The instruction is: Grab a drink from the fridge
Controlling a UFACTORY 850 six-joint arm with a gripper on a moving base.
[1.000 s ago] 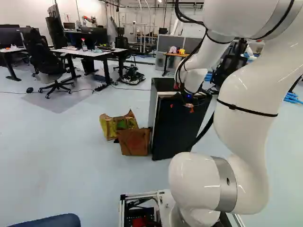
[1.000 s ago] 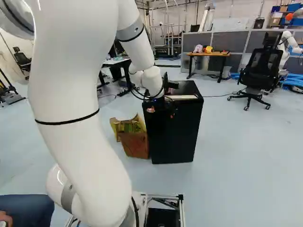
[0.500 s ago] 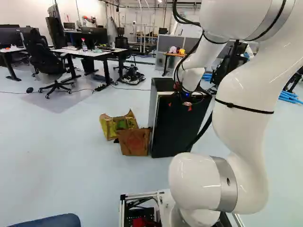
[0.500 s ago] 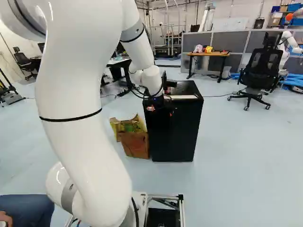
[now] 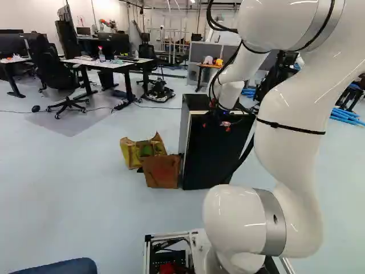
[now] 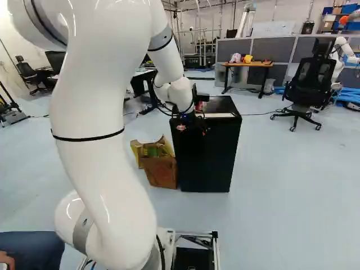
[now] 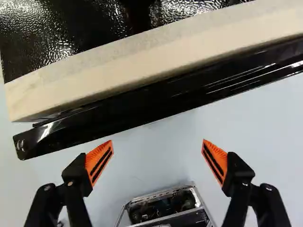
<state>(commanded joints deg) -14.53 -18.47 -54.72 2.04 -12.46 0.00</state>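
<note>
My gripper (image 5: 223,120) hangs at the top front edge of the black fridge (image 5: 214,154), on the near side of its door. The wrist view shows the gripper (image 7: 157,158) open, its two orange pads wide apart with nothing between them. Ahead of the fingers runs the glossy black door's top edge (image 7: 156,104), then a pale strip and the textured black fridge top (image 7: 61,38). The door appears closed in both base views. No drink can be seen; the fridge's inside is hidden.
Beside the fridge, a brown paper bag (image 5: 161,171) and a yellow bag (image 5: 130,153) stand on the floor. An office chair (image 6: 308,81) and a small wooden table (image 6: 247,64) are farther back. Another robot (image 6: 341,50) stands at the far right.
The arm's upper links have swung a little leftward in the left base view, and the gripper has shifted slightly at the fridge's top edge. Fridge and bags have hardly shifted in view.
</note>
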